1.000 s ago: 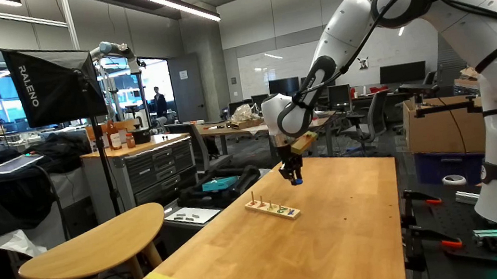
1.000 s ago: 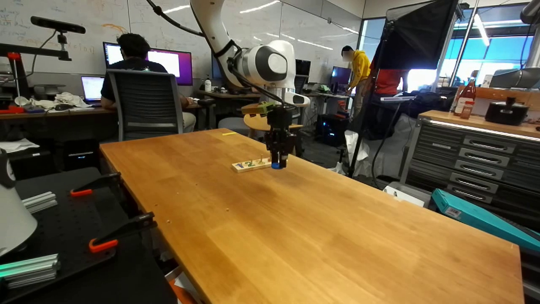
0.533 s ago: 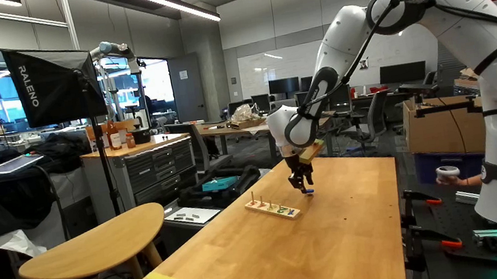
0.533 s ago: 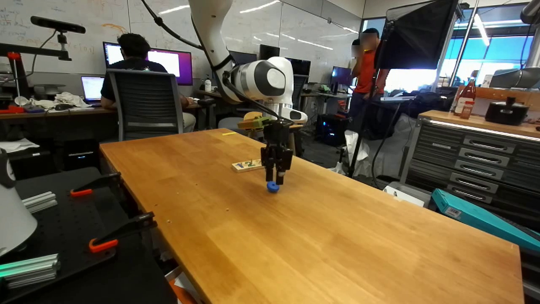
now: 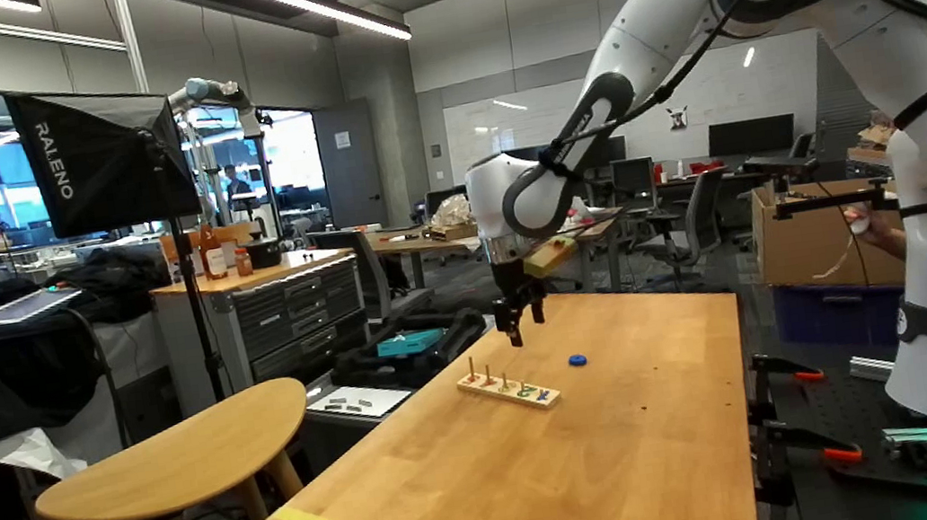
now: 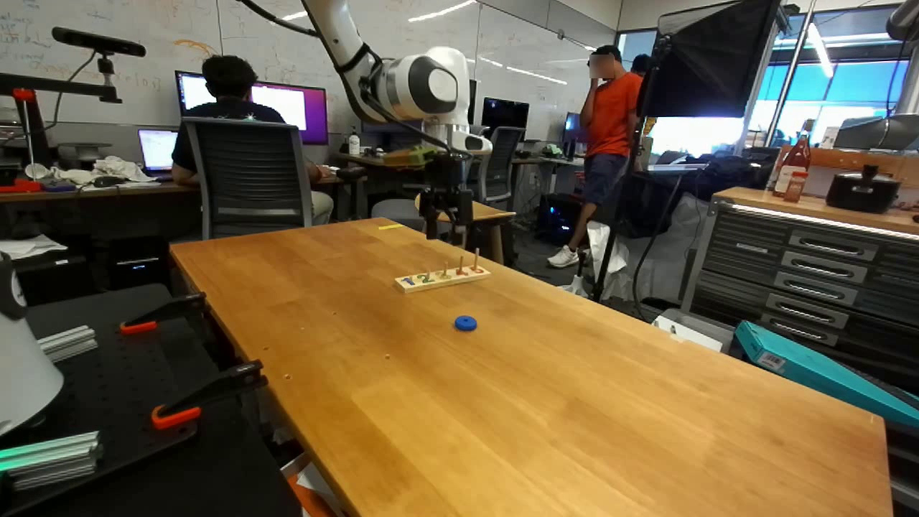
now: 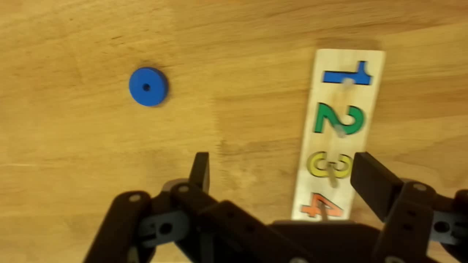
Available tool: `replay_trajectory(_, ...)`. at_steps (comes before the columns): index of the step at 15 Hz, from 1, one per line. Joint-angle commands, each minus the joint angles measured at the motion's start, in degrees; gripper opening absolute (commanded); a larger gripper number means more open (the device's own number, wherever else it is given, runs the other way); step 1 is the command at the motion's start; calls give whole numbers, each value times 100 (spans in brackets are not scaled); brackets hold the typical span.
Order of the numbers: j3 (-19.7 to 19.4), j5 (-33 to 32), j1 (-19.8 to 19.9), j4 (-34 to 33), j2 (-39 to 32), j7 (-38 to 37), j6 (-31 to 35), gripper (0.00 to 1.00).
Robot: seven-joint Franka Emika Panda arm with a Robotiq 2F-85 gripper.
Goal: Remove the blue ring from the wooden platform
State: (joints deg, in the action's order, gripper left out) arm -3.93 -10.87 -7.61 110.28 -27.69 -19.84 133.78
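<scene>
In the wrist view, the end effector point(image 7: 280, 164) hides the wooden platform point(image 7: 334, 143) past the orange 4 point(image 7: 310, 210); the pegs point(image 7: 332, 177) beyond its tips look blurred. In an exterior view, the top edge cuts off the arm point(image 6: 423, 82) above it; well behind it, a standing man point(image 6: 610, 118) has a blurred face point(image 6: 602, 67). In both exterior views, the counter point(image 6: 574, 402) runs off the bottom.

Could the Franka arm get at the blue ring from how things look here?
Likely yes: the blue ring lies on the table, apart from the wooden platform, with nothing seen over or against it. The open fingers would probably need to move across and down.
</scene>
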Motion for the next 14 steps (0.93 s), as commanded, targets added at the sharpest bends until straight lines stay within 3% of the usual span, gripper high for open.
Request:
replay_trajectory(1,386,439,-22,18,939,394,-921,100)
replay_trajectory(8,890,744,-110,-498,2477,408,-3794,100)
replay_trajectory(9,863,569,-47,-381,2100,313,-3156,100)
replay_trajectory(11,956,606,-48,-449,2452,314,-3631,100)
replay_trajectory(14,968,613,-46,-442,2518,315,-3700,100)
